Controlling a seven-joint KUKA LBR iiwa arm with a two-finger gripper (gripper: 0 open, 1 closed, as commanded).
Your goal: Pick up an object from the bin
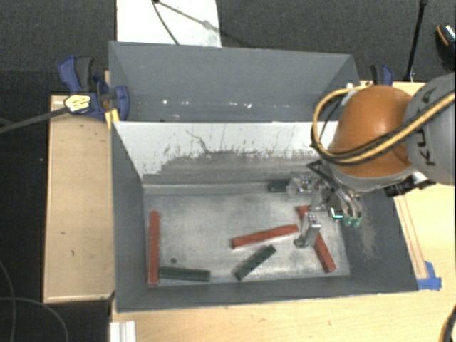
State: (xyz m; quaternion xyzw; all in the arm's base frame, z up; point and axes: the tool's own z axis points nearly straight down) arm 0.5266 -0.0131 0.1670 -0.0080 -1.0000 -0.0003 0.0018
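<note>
My gripper (308,235) hangs low over the right part of the bin floor, its metal fingers pointing down. Just below and right of it a red bar (323,252) lies slanted towards the front right corner, partly hidden behind the left finger below its upper end. A second red bar (264,236) lies nearly level to the gripper's left, its right end close to the fingertips. A dark green bar (254,262) lies slanted in front of that one. Nothing shows between the fingers.
A third red bar (153,248) lies along the bin's left wall, with another dark green bar (184,274) flat near the front left corner. A small dark piece (277,186) sits at the back wall. The arm's orange cover fills the right side above the bin.
</note>
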